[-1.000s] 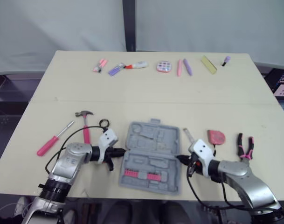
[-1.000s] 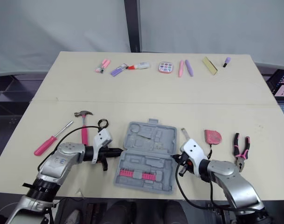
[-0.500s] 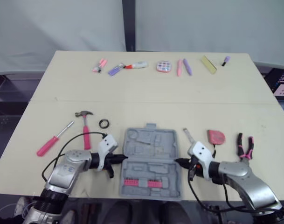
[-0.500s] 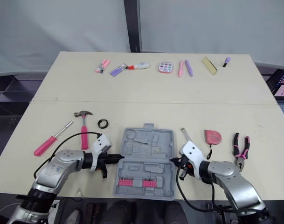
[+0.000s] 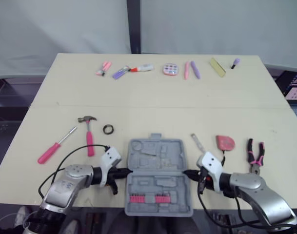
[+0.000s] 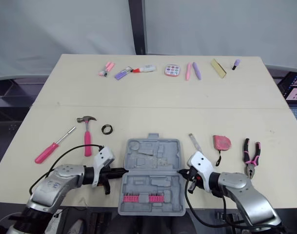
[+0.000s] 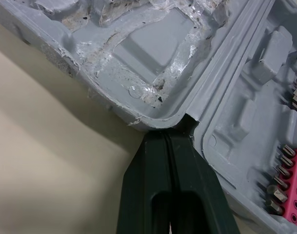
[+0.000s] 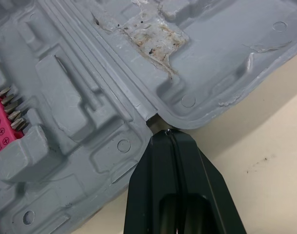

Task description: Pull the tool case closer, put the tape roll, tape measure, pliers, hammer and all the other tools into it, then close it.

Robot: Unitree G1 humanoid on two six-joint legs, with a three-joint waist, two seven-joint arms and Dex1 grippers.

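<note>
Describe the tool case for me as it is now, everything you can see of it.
The tool case is grey moulded plastic, lying open and flat at the near edge of the table, square to it. The far half has empty, scuffed tool recesses and a handle tab; the near half holds a pink bit rack. The left gripper and right gripper, both shut, press their tips into the hinge ends.

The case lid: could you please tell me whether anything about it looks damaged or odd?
Yes. The lid of the open case looks worn. Crusty residue lines its moulded recesses, a brownish stained patch sits in one of them, and the rim near the hinge is ragged and torn.
</note>
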